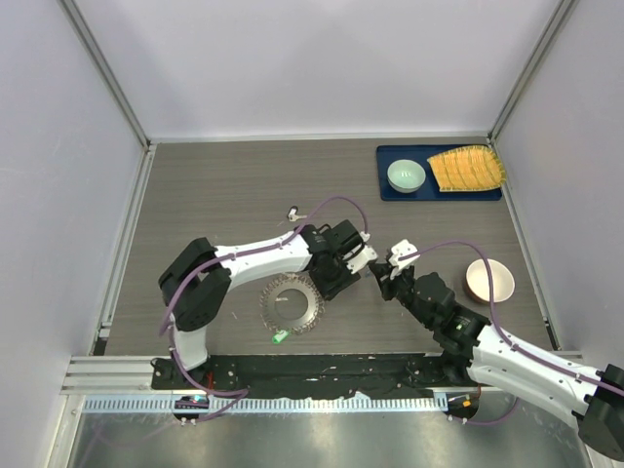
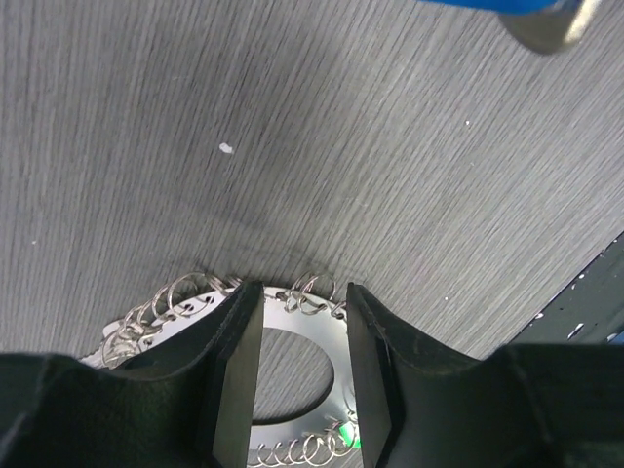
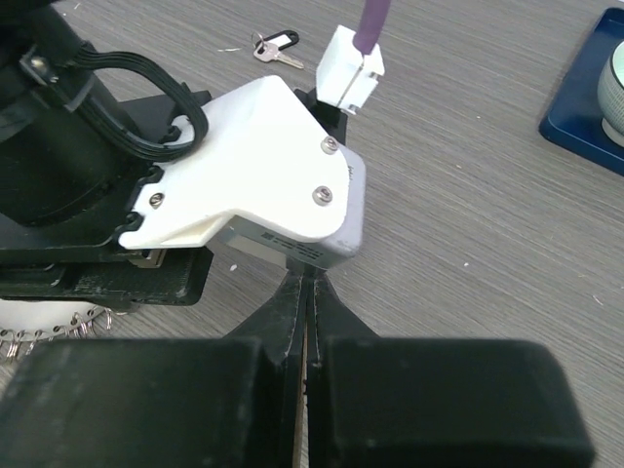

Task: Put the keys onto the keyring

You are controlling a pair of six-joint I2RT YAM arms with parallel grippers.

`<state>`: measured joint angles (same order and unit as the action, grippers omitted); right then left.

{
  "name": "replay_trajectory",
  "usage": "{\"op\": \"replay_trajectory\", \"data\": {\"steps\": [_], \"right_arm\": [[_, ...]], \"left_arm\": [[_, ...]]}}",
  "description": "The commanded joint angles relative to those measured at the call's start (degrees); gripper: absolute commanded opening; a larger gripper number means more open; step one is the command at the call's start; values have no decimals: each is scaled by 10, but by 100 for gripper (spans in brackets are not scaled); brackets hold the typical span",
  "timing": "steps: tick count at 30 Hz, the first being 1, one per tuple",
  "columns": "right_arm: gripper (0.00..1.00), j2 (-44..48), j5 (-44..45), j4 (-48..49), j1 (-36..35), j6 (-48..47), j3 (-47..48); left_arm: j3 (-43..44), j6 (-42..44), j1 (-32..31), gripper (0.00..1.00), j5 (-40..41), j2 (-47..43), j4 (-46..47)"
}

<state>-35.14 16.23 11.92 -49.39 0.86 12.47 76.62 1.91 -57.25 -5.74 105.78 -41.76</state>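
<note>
The keyring (image 1: 291, 303) is a flat metal disc with a bristly rim of small wire rings, lying on the table front of centre. A green-headed key (image 1: 280, 335) lies at its near edge. A dark-headed key (image 1: 294, 213) lies alone farther back, also seen in the right wrist view (image 3: 275, 47). My left gripper (image 1: 330, 285) is open and hovers over the disc's right rim; its fingers (image 2: 239, 370) frame the keyring (image 2: 302, 336) and the green key (image 2: 349, 436). My right gripper (image 1: 380, 283) is shut (image 3: 310, 283), its tips tucked under the left wrist's white housing (image 3: 273, 166).
A dark blue tray (image 1: 439, 194) at the back right carries a pale green bowl (image 1: 406, 175) and a yellow ribbed item (image 1: 468, 168). A pinkish bowl (image 1: 488, 280) stands at the right. A blurred blue and silvery shape (image 2: 541, 18) crosses the left wrist view's top corner.
</note>
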Motion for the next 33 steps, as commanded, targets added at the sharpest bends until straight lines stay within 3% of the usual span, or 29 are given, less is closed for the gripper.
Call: {"op": "replay_trajectory", "data": {"steps": [1, 13, 33], "right_arm": [[1, 8, 14, 44, -2, 9, 5], [1, 41, 96, 35, -2, 26, -6], [1, 71, 104, 34, -2, 29, -15]], "left_arm": [[26, 24, 5, 42, -29, 31, -52], [23, 20, 9, 38, -45, 46, -68], [19, 17, 10, 36, -37, 49, -78]]}}
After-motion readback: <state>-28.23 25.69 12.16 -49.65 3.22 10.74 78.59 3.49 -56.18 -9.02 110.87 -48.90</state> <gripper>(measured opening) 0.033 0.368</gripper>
